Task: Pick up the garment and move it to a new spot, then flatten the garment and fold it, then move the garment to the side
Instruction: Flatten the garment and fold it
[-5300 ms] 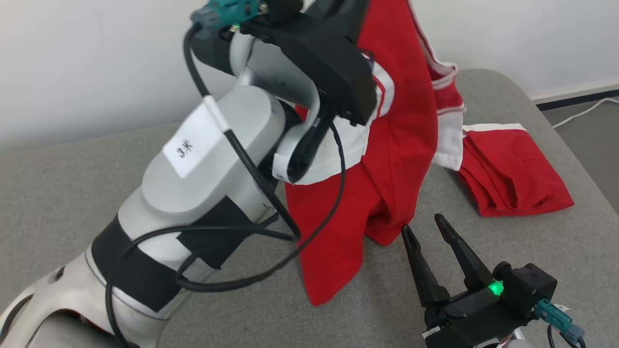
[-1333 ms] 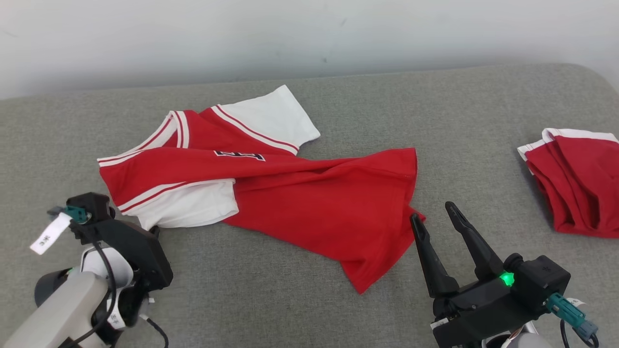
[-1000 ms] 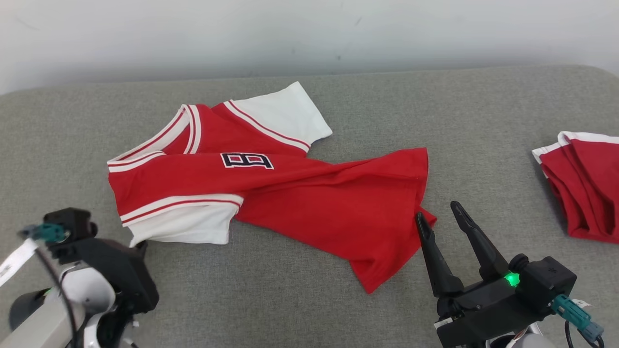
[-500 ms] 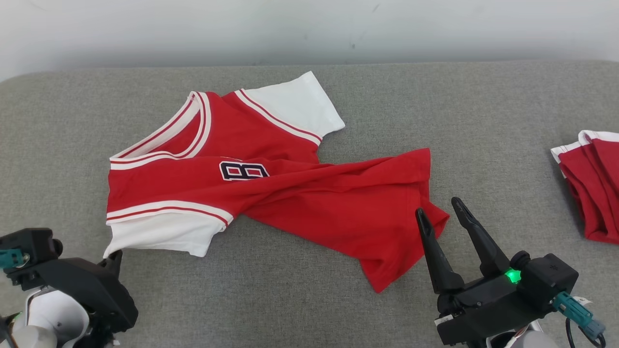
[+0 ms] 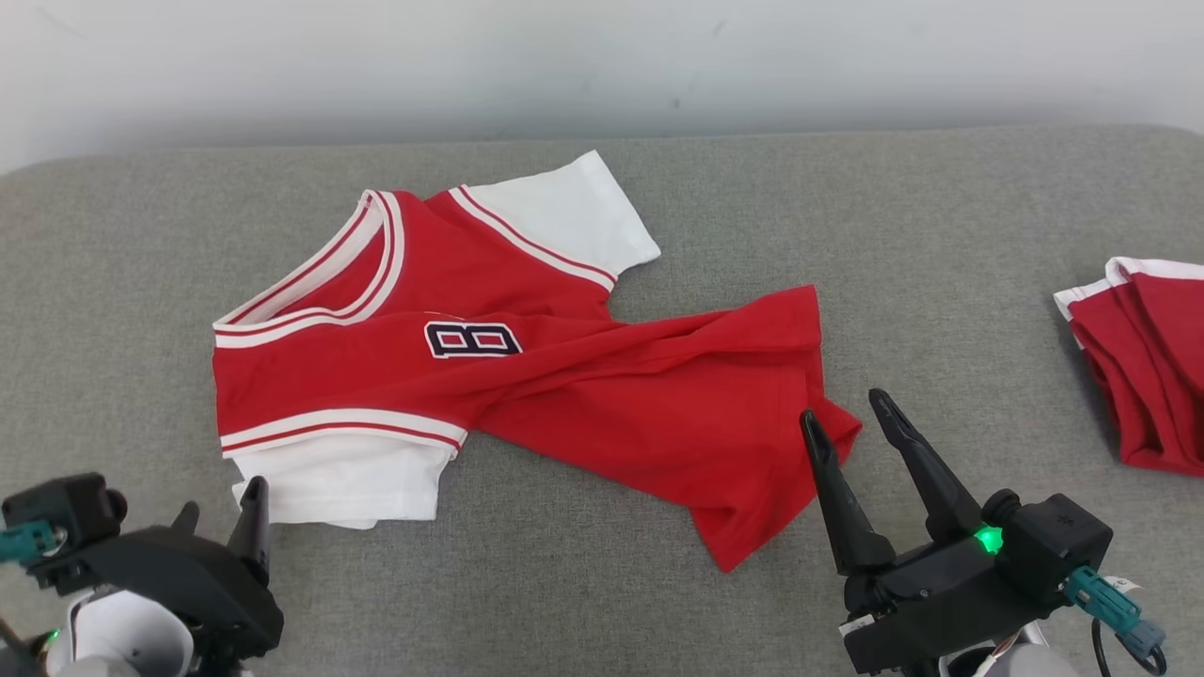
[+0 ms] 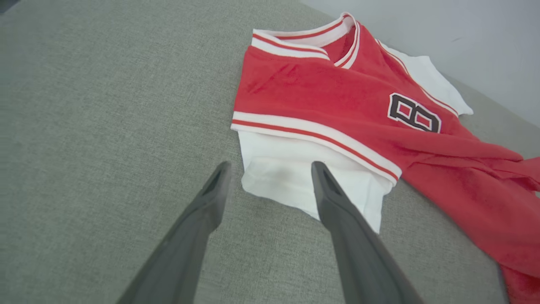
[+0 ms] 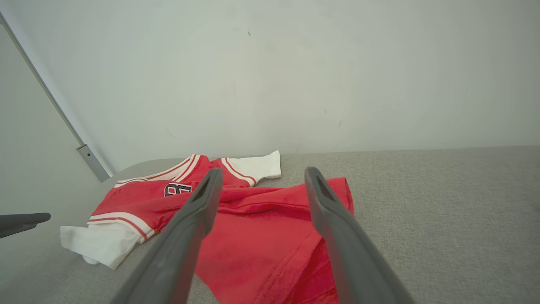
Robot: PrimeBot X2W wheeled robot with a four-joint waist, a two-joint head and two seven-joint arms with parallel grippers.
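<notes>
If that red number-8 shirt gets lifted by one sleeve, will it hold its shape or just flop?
Probably flop: the shirt lies twisted in soft folds, so the rest would likely hang and bunch. It looks thin and light, probably easy to lift. Pushed, it would likely wrinkle rather than slide on the textured grey cushion.

Grey upholstered surface (image 5: 941, 235), pale wall (image 5: 564, 56)

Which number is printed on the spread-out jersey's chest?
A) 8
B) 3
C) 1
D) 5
A: a dark, white-edged 8 shows on the red chest of the jersey, readable in the head and left wrist views.
</notes>
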